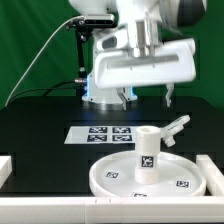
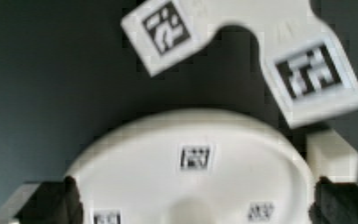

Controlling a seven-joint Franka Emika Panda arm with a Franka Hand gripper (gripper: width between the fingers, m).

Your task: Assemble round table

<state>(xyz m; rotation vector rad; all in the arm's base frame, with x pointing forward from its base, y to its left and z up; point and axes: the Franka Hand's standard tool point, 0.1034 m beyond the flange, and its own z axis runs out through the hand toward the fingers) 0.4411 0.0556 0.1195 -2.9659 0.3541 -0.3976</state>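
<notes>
Gripper hung above the black table with its jaws open, and nothing was between them. There was only one arm, so there was no question of which one was nearer.

The round table was in loose parts in front of it. The large round disc lay flat on the table, lower in the exterior view than the jaws and on the near side of the marker board. The short post stood upright on the middle of the disc, with its long axis vertical, almost directly under the gap of the jaws as that view showed it. Whether the post was already fixed into the disc could not be told.

The cross-shaped piece was just beside the top of the post, on the exterior view's right, and it was tilted, with one arm pointing up and away. It was not clear if it touched the post or the rim of the disc. In the wrist view, two of its arms reached past the curved edge of the disc, so it lay ahead of the jaws and not between them.

In my judgement, the coming move depended on this offset: the jaws had to get to the cross-shaped piece before closing on it.

No brand name or readable writing was visible. The only markings were black-and-white square tags on the parts and on the marker board.
</notes>
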